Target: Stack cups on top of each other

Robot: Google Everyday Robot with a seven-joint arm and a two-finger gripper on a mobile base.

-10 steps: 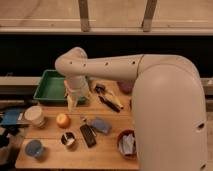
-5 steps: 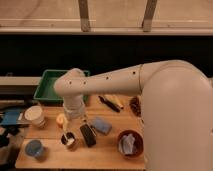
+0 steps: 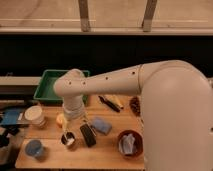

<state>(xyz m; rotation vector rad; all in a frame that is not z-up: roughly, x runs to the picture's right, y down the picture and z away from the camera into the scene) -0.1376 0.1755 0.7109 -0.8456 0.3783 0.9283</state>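
The shiny metal cup stands near the table's front, left of centre. My gripper points down right over it, well above its rim. The light-blue cup stands at the front left corner. The wider cream-white cup stands further back on the left edge. All three cups stand apart from each other. My arm reaches in from the right and hides part of the table behind it.
A green tray sits at the back left. A yellow-orange fruit, a black object and a blue object lie close to the metal cup. A reddish-brown bowl with cloth is at the front right. A pine cone lies behind it.
My arm has swung forward and down from near the green tray. The gripper has come lower, above the metal cup. The cups have not moved.
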